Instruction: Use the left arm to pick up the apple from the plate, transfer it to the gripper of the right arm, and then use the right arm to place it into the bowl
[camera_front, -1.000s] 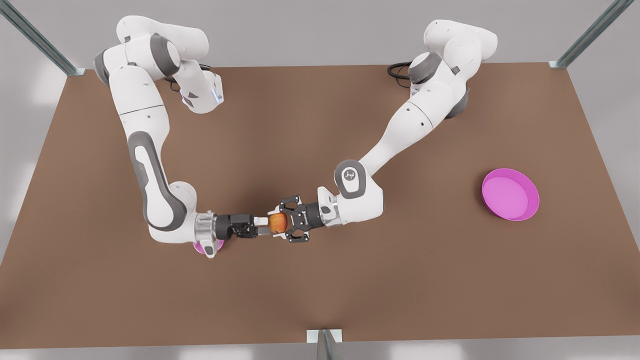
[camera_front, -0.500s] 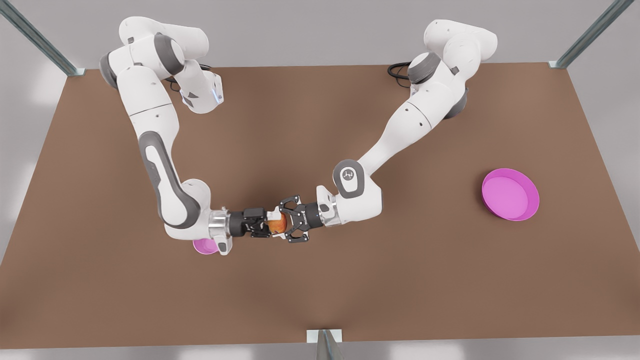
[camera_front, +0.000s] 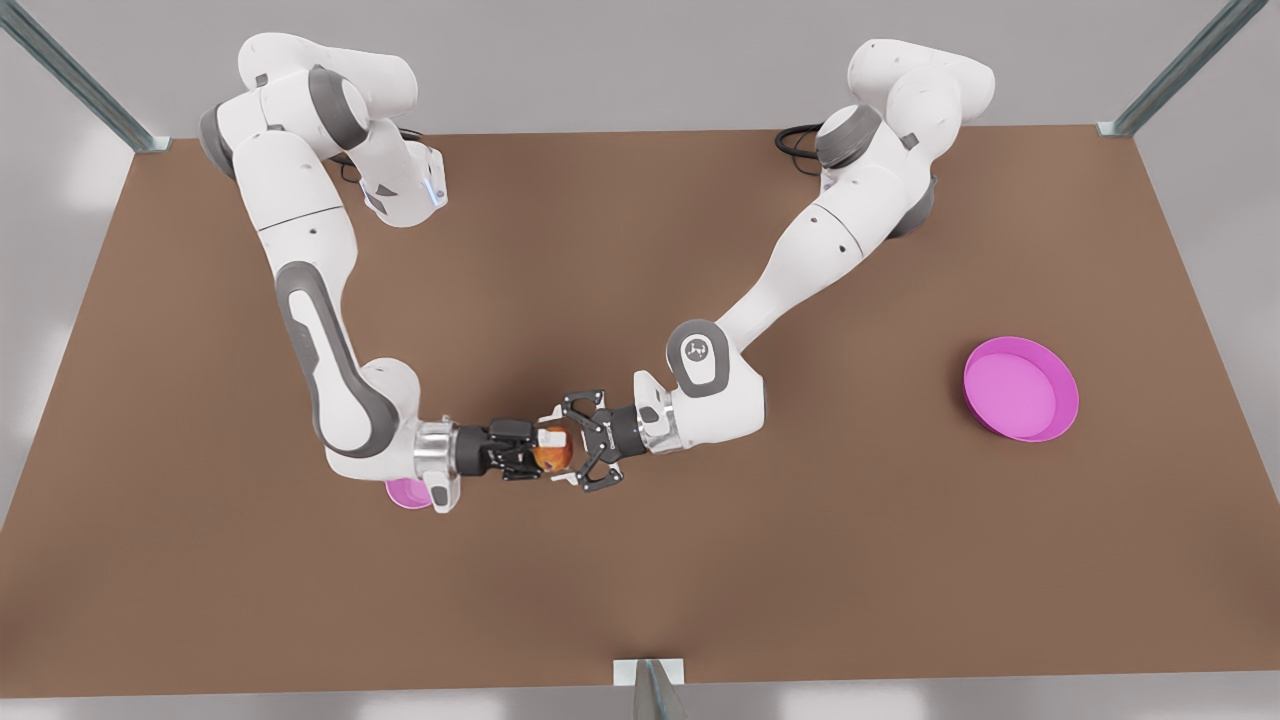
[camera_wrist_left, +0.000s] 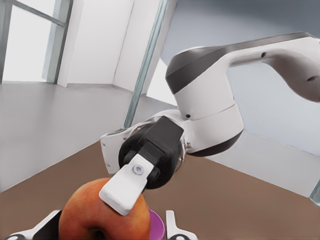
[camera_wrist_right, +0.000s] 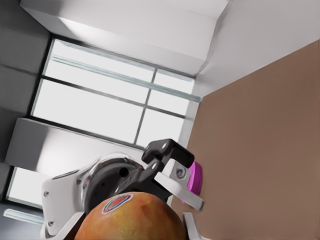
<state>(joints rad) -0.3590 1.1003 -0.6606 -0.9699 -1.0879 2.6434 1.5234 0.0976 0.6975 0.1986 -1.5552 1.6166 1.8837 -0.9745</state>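
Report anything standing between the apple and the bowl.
No loose thing lies between the apple and the bowl. The right pincer grips the apple, and that arm's own wrist hangs over the bowl, hiding most of it. The left pincer sits at the apple's opposite side.

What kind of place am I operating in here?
Probably a simulated lab workcell, not a kitchen: a brown table framed by metal posts, plain grey walls with a large window, and the left gripper and right gripper meeting mid-table at the apple.
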